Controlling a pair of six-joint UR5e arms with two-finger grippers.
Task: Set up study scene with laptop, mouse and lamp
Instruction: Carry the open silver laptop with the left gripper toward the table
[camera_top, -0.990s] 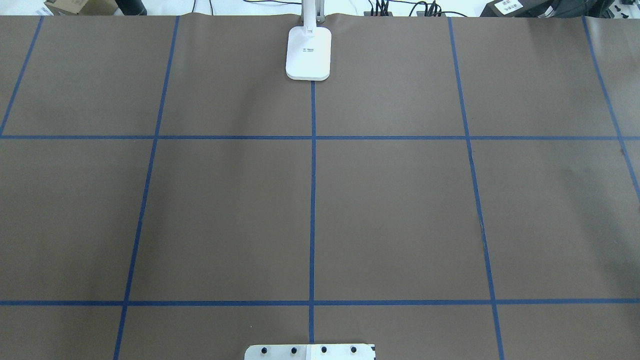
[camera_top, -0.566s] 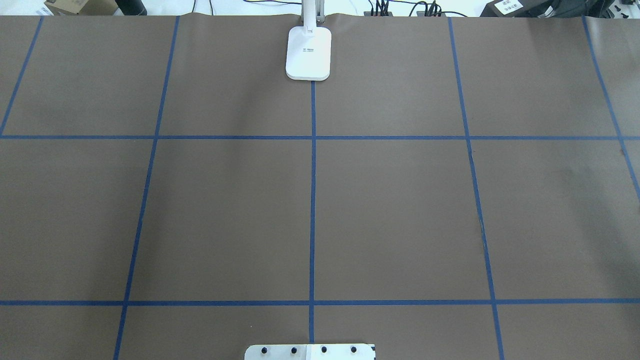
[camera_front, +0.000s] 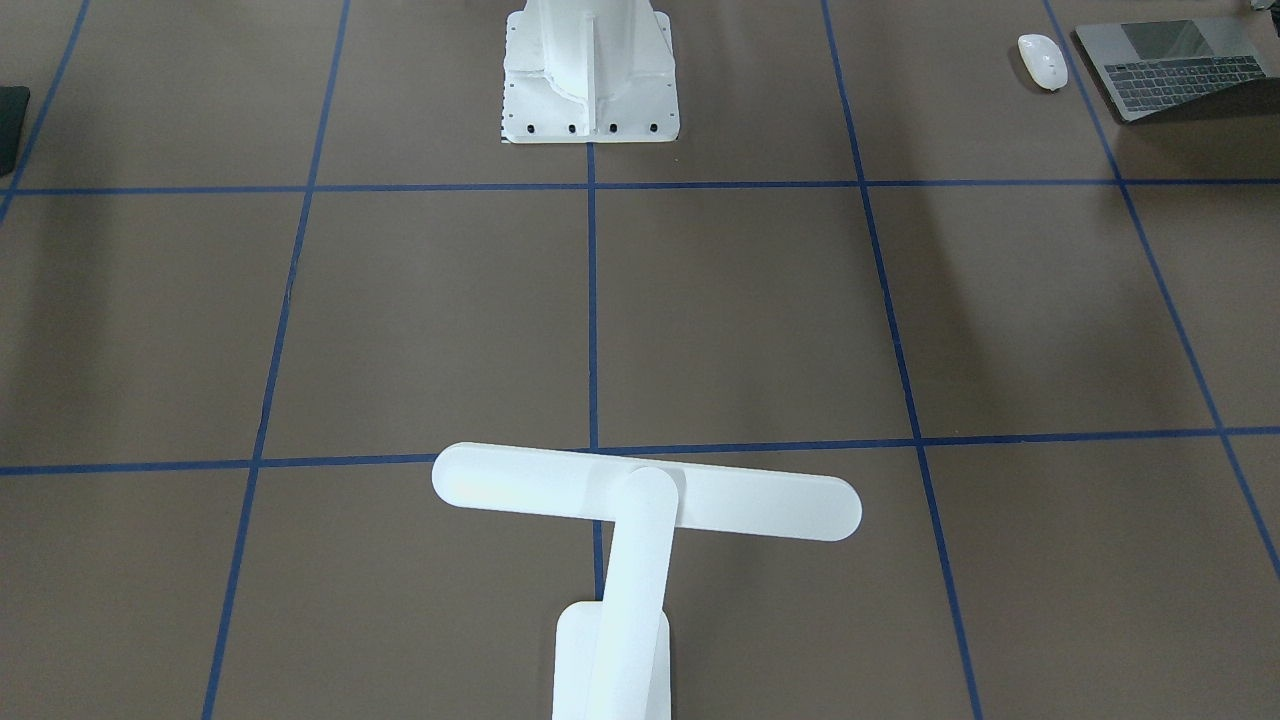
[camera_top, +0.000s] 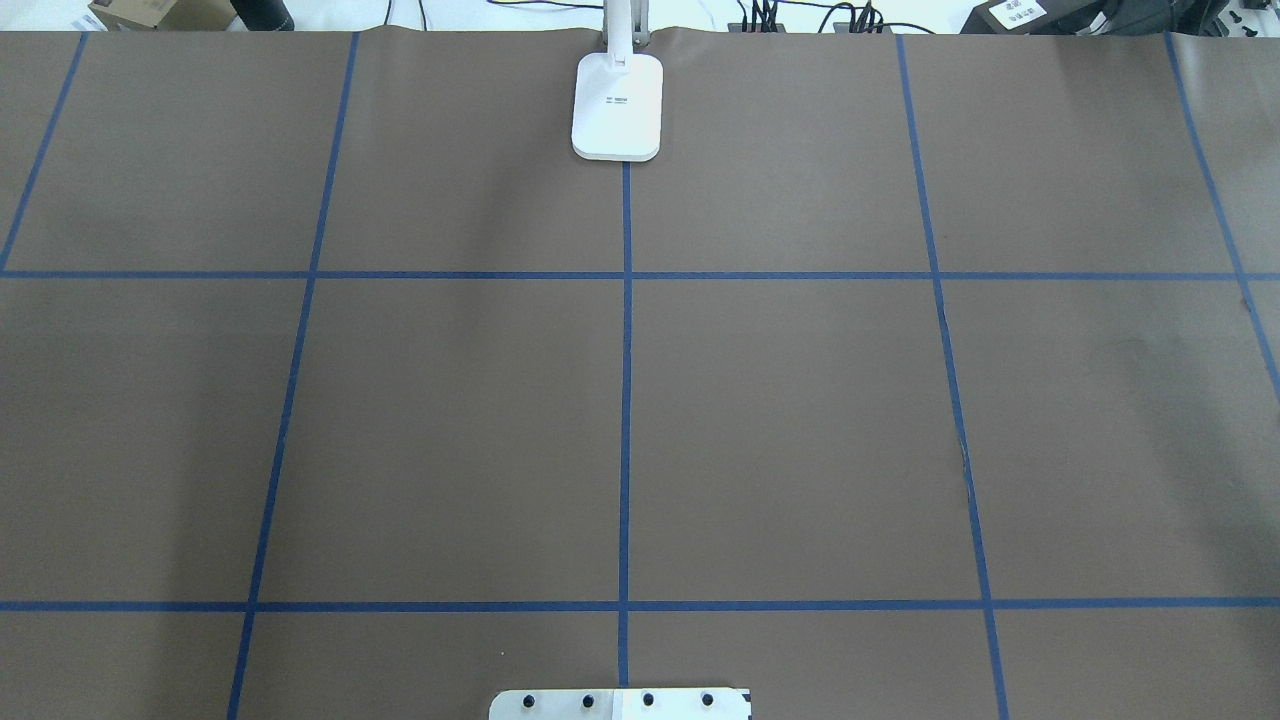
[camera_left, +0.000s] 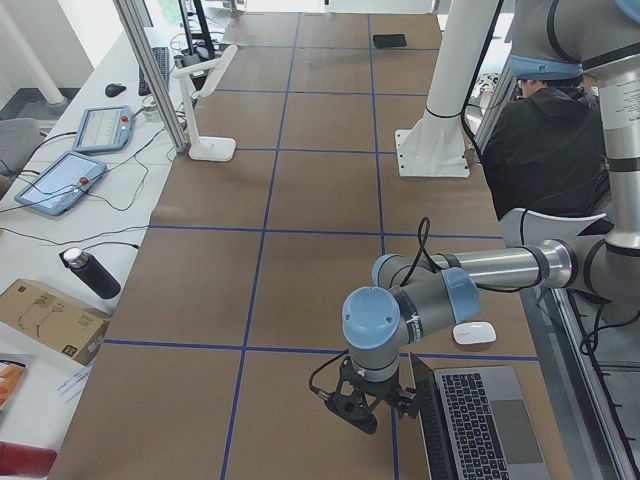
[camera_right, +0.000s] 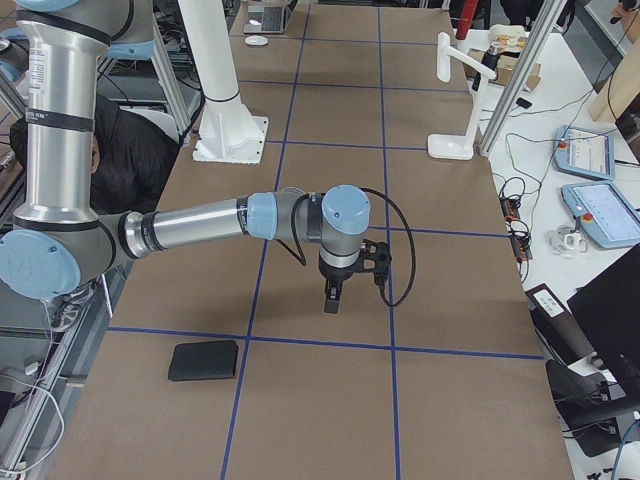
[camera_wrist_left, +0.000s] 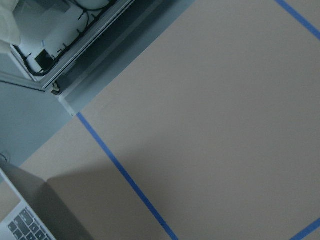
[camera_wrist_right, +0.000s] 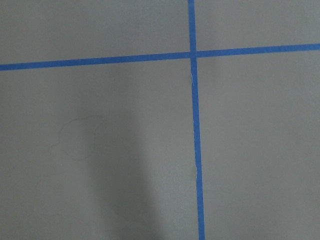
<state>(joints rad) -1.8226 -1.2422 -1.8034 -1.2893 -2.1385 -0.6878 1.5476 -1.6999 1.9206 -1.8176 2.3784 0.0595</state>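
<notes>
The laptop (camera_front: 1165, 65) lies open at the table's edge on my left side; it also shows in the exterior left view (camera_left: 480, 425). The white mouse (camera_front: 1042, 60) lies just beside it, toward the table's middle. The white lamp (camera_front: 645, 490) stands at the far edge on the centre line, and its base (camera_top: 617, 105) shows in the overhead view. My left gripper (camera_left: 365, 412) points down beside the laptop, apart from it. My right gripper (camera_right: 333, 298) points down over bare table. Both show only in side views, and both are open.
A flat black mat (camera_right: 204, 360) lies near the table's right end. The white ribbed pedestal (camera_front: 590, 80) stands at the near middle edge. Tablets, cables, a bottle and a box (camera_left: 50, 315) lie beyond the far edge. An operator (camera_left: 545, 140) sits behind the robot.
</notes>
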